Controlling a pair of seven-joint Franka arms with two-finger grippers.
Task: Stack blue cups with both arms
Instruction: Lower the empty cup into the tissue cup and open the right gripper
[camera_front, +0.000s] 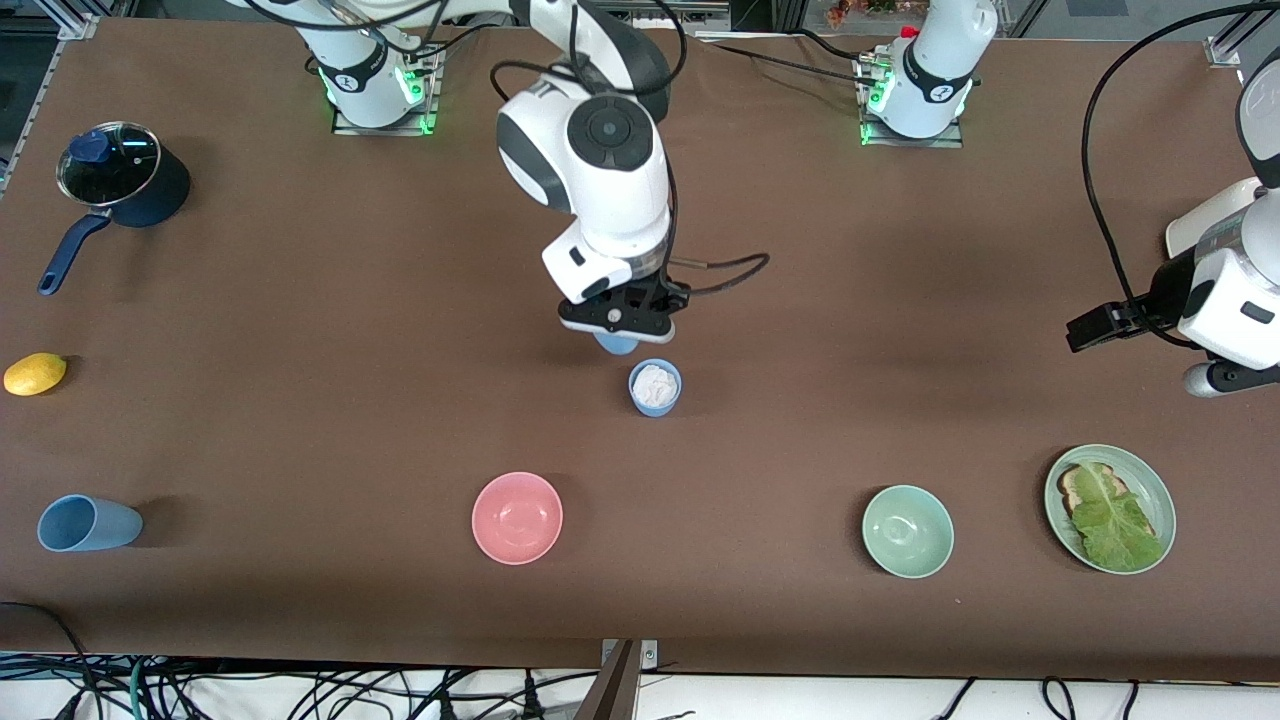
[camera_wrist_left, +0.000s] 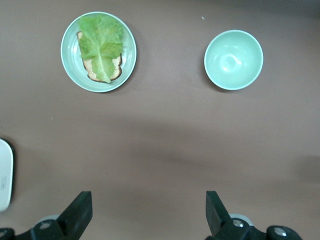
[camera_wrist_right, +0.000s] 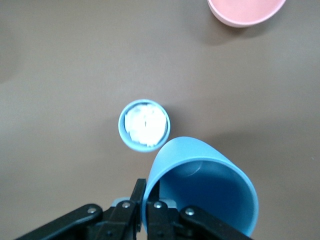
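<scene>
Cup (camera_wrist_right: 202, 187) pinched by its rim in my right gripper (camera_wrist_right: 145, 202), held in the air just beside the standing cup (camera_front: 655, 387).

My fingers are closed on the wall of the held blue cup, one inside and one outside, so it hangs mouth-up and free to drop into another. The standing cup sits on the table just below and ahead of my fingertips, and it holds something white, which I judge could keep the two from nesting fully. A third blue cup (camera_front: 88, 523) stands upright well off toward the far right of the table. My left gripper (camera_wrist_left: 145, 212) waits with fingers spread apart over bare table, with the green bowl (camera_wrist_left: 233, 59) and the lettuce plate (camera_wrist_left: 98, 51) ahead of it.
</scene>
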